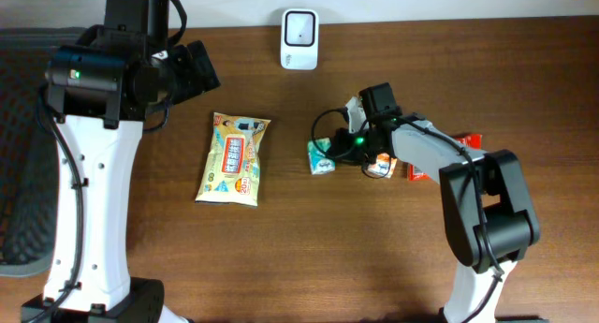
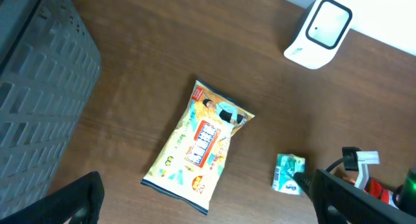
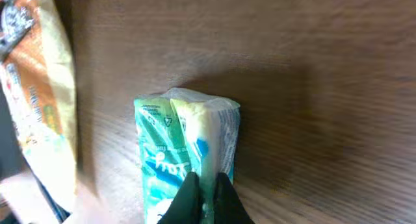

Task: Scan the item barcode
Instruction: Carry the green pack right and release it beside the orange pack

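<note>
The item, a small teal and white packet [image 1: 321,157], lies on the brown table right of centre. My right gripper [image 1: 342,147] reaches it from the right. In the right wrist view the black fingertips [image 3: 190,195] pinch a thin fold of the packet's [image 3: 169,146] wrapper, with the gripper [image 3: 207,188] shut on it. The white barcode scanner [image 1: 299,39] stands at the table's back edge, also seen in the left wrist view as the scanner [image 2: 320,30]. My left gripper [image 1: 201,68] hangs high at the back left, and in its own view it [image 2: 211,208] is wide open and empty.
A yellow snack bag [image 1: 234,159] lies left of the packet. A small white and orange carton [image 1: 379,164] and a red pack [image 1: 468,143] sit under the right arm. A grey ribbed basket [image 2: 39,87] borders the table's left side.
</note>
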### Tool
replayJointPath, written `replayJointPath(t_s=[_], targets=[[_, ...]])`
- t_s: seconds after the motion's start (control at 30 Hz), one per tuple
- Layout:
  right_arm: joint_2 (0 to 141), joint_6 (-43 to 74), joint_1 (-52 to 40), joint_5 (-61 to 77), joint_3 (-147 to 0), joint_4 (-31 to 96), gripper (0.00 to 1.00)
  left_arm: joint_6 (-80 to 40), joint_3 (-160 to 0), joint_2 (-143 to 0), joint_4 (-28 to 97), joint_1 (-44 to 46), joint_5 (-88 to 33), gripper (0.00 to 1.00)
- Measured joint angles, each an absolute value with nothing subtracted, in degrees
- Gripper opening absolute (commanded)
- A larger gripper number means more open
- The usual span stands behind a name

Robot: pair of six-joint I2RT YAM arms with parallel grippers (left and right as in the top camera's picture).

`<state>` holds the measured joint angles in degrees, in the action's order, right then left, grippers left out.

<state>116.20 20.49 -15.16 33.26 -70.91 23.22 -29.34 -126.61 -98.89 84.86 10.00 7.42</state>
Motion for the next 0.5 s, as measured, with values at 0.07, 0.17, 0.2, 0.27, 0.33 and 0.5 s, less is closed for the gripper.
replayJointPath(t_s=[0.07, 0.17, 0.2, 0.27, 0.33, 0.5], targets=[[116.8, 20.3, -12.9, 46.9, -71.0, 22.1, 0.04, -29.3, -126.6, -98.9, 84.9, 10.0, 7.4, 0.99], [116.8, 14.1, -8.2, 69.9, -71.3, 21.1, 0.04, -29.3, -126.6, -98.9, 84.9, 10.0, 7.4, 0.99], [116.8, 12.9, -7.6, 73.0, -71.3, 21.1, 0.04, -29.3, -126.6, -98.9, 84.9, 10.0, 7.4, 0.99], [116.8, 11.4, -7.4, 76.0, -71.3, 21.9, 0.04, -29.3, -126.6, -98.9, 84.9, 10.0, 7.4, 0.99], [116.8, 13.9, -7.4, 67.6, -71.6, 26.1, 0.04, -29.3, -126.6, -98.9, 84.9, 10.0, 7.4, 0.99], [116.9, 22.4, -7.4, 36.8, -71.9, 31.8, 0.04, -29.3, -126.6, -98.9, 84.9, 10.0, 7.4, 0.99]])
